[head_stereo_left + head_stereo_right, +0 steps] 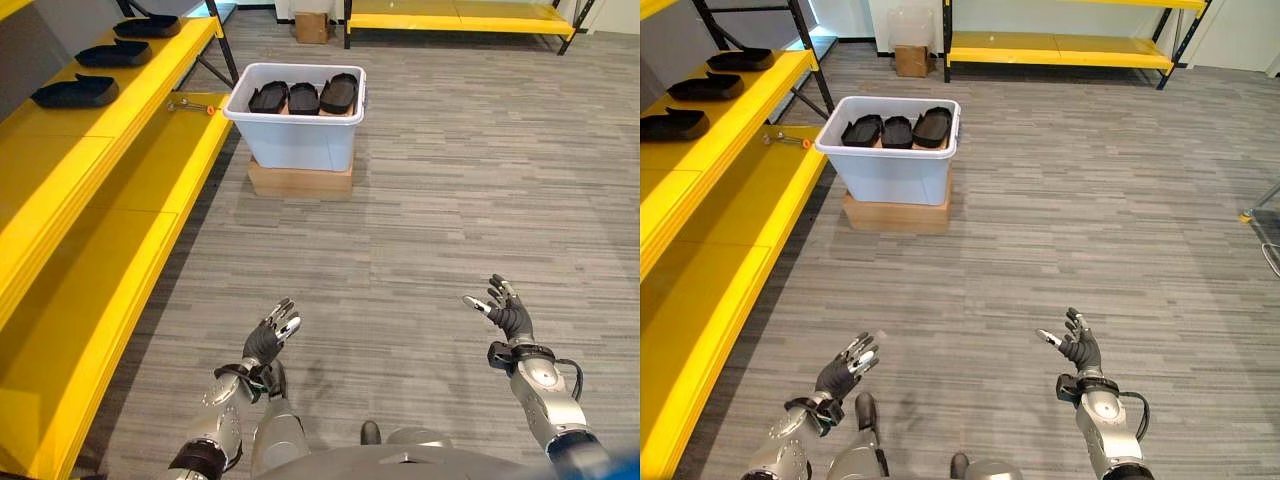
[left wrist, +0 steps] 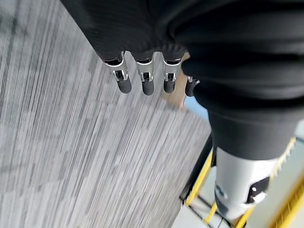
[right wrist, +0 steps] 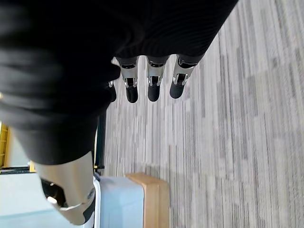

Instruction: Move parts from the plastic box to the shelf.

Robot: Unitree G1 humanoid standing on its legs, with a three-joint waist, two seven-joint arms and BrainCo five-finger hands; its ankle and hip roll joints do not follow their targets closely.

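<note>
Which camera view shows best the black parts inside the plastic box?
The left eye view: the three parts lie side by side in the box, nearer the middle. The right eye view shows them too. The right wrist view catches a box corner, no parts.

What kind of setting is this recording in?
Probably a warehouse or workshop storeroom: long yellow shelf racks line the walls, black moulded parts sit on one, and a plastic box holding more parts stands on a cardboard box.
</note>
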